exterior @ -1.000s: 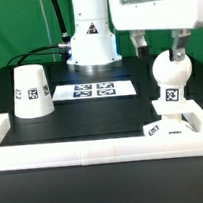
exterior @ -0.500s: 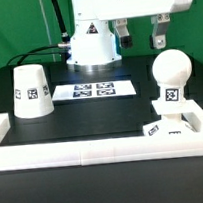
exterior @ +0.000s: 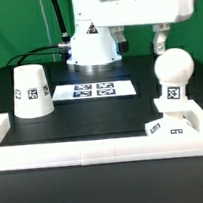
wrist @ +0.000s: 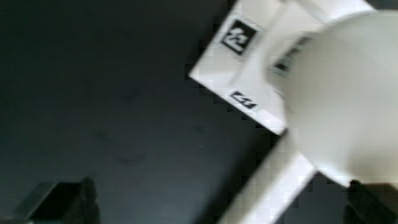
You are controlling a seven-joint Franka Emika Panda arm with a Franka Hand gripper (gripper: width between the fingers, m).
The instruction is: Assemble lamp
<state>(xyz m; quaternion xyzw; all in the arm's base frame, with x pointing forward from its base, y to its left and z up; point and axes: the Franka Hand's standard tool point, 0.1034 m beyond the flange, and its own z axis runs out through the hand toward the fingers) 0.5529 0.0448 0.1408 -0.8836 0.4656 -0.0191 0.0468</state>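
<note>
The round white bulb (exterior: 171,71) stands upright on its short stem on the flat square base (exterior: 168,125), at the exterior view's right, beside the border rail. My gripper (exterior: 141,37) hangs open and empty above and a little behind the bulb, its right finger touching it. The white cone shade (exterior: 30,91) stands alone on the black table at the exterior view's left. In the wrist view the bulb (wrist: 347,90) looms large over the tagged base (wrist: 244,70), and my two dark fingertips (wrist: 63,200) stand wide apart around my gripper's gap (wrist: 217,205).
The marker board (exterior: 93,90) lies flat between the shade and the bulb. A white raised border rail (exterior: 84,149) runs along the table's front and sides. The arm's white pedestal (exterior: 90,45) stands at the back.
One second ago my gripper was open above the bulb. It has since moved a little sideways, still open. The bulb stays upright on the base.
</note>
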